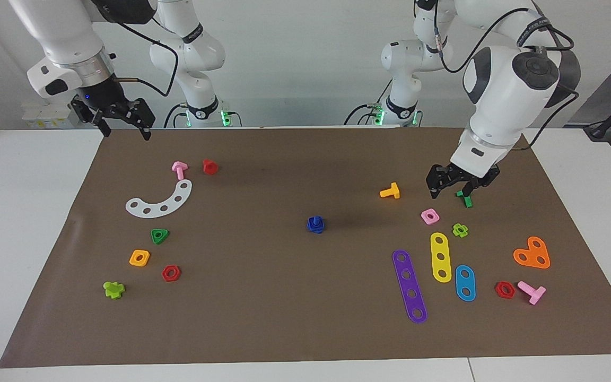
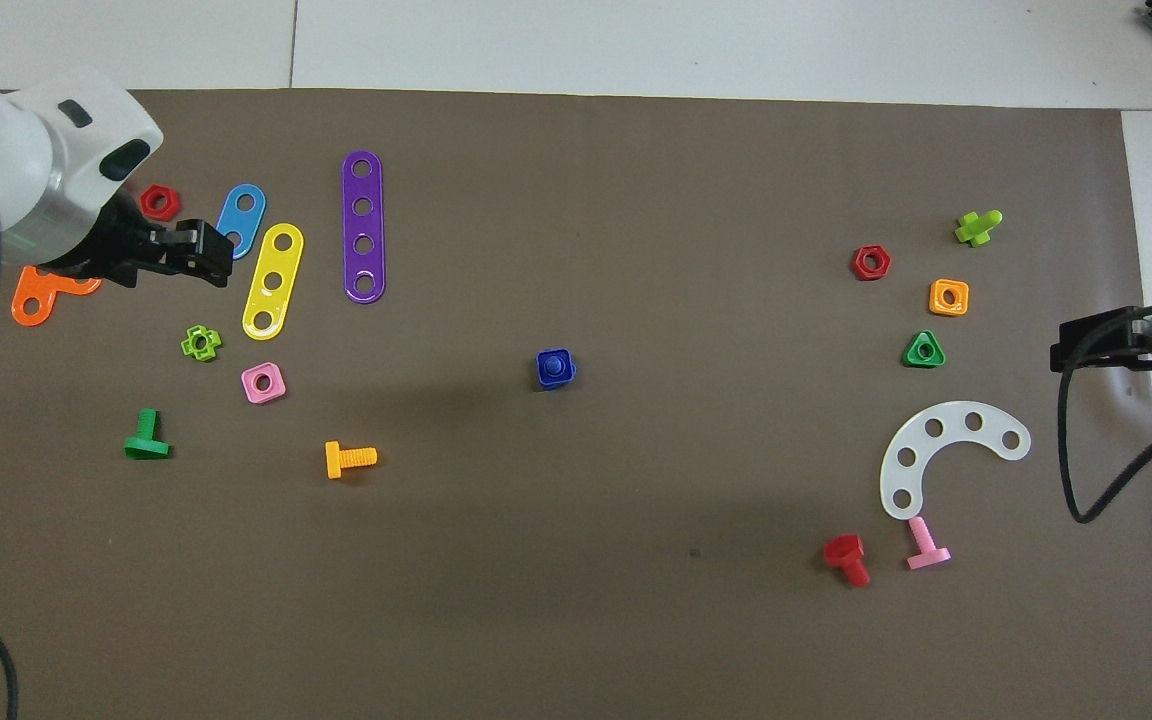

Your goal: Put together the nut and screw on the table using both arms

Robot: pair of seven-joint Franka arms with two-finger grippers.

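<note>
The small dark blue plastic nut (image 1: 315, 227) is sitting on the small dark blue plastic screw (image 1: 315, 221) at the middle of the big brown mat (image 1: 284, 329), so the joining looks done and the retreat is the step in hand. The left gripper (image 1: 462, 185) is hanging empty, fingers apart, above the pieces around the yellow strip, well apart from the blue pair. The right gripper (image 1: 121, 123) is waiting wide open over the mat's edge at its own end; next, judging by this, only parking the left arm is needed.
</note>
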